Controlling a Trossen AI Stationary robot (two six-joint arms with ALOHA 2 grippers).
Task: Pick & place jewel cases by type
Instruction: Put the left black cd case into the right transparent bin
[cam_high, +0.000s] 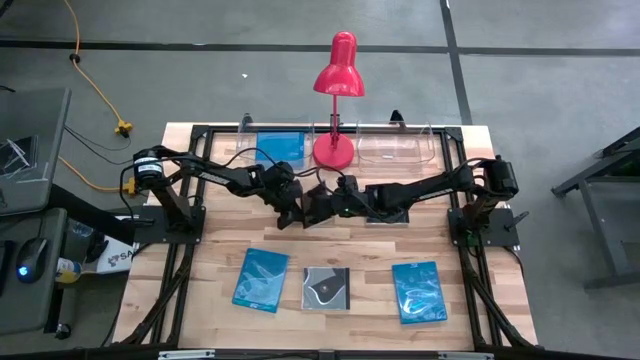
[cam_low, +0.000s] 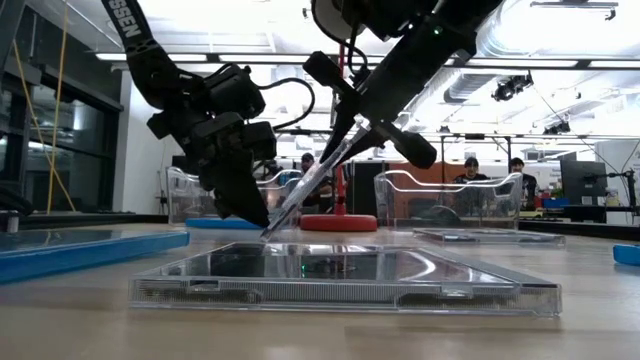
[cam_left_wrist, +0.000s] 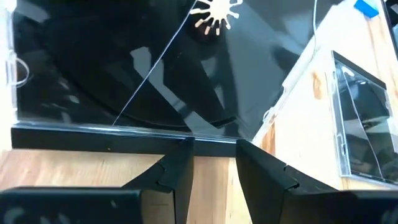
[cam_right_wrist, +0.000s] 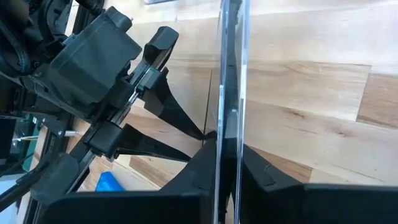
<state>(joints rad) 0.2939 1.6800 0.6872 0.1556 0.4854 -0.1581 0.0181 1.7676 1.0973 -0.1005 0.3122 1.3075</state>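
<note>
A grey concrete floor (cam_high: 560, 100) is seen around the wooden table (cam_high: 200, 300), crossed by dark seam lines at the top of the high view. A yellow cable (cam_high: 95, 90) is laid across the floor at the upper left, ending near a yellow plug. A grey desk (cam_high: 30, 130) with a computer mouse (cam_high: 33, 255) is placed at the left edge, and a dark metal frame (cam_high: 605, 190) at the right edge. A red desk lamp (cam_high: 338, 100) is set at the table's far middle. In the low view, a ceiling with long light strips (cam_low: 560, 65) and a large duct (cam_low: 500, 40) is shown; seated people (cam_low: 470, 172) and a monitor (cam_low: 578, 178) are visible at the right, and dark-framed windows (cam_low: 60, 130) at the left.
</note>
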